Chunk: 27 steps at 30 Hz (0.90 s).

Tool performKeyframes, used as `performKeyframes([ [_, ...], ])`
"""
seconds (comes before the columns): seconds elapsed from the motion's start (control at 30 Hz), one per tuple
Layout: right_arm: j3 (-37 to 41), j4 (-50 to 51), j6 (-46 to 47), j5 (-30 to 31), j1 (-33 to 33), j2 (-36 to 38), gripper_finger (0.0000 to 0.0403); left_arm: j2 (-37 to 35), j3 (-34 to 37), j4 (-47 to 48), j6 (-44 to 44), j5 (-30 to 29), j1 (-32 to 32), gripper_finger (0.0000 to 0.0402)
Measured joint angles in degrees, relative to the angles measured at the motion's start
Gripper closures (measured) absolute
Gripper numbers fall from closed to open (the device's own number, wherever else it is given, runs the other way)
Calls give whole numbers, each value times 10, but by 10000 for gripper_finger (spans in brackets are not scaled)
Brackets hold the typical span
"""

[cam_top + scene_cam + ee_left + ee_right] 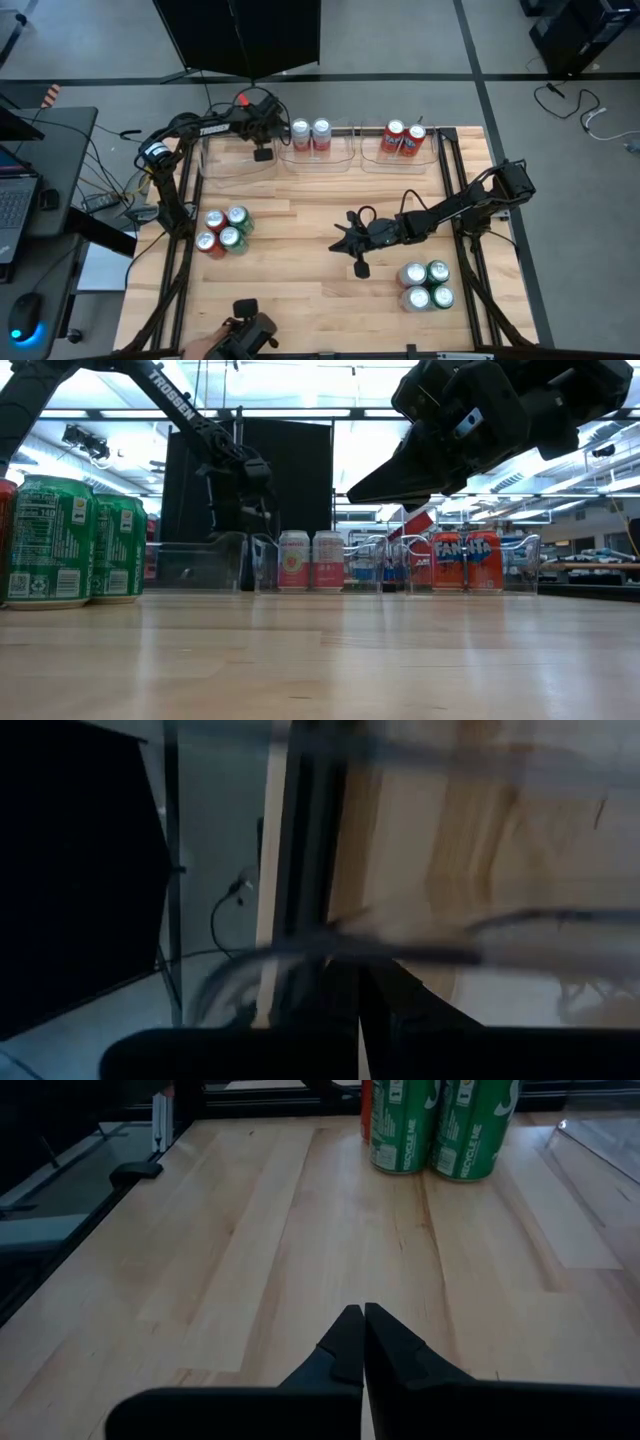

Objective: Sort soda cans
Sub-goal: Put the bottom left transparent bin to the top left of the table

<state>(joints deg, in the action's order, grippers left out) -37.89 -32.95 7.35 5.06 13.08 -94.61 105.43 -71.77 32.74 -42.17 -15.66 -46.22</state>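
Two silver-white cans (310, 134) stand in the middle clear tray at the far edge, and two red cans (404, 138) stand in the right tray. A mixed cluster of green and red cans (223, 231) stands upright on the table's left. A cluster of green and silver-white cans (427, 285) stands near the right. My left gripper (262, 145) (360, 988) is shut over the left clear tray (225, 158). My right gripper (340, 243) (362, 1313) is shut over the table's middle, pointing toward the left cluster's green cans (435, 1125), well short of them.
Three clear trays line the far edge, between dark frame rails along the table's sides. Bare wood lies between the two can clusters and along the near edge. A black device (245, 335) sits at the near edge. A desk with a laptop stands beyond the left side.
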Motion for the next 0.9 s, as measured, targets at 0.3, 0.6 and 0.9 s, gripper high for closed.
performKeyframes([
  [0.3, 0, 0, -4, 0, -1, 0, 403, 0, 0, -59, -63, 10, 23, 401],
  [0.6, 0, 0, -9, 0, -1, 0, 403, -2, 0, -78, -71, -28, 33, 401],
  [0.9, 0, -15, -26, 0, -1, 0, 403, -73, 0, -11, -20, -23, 40, 401],
])
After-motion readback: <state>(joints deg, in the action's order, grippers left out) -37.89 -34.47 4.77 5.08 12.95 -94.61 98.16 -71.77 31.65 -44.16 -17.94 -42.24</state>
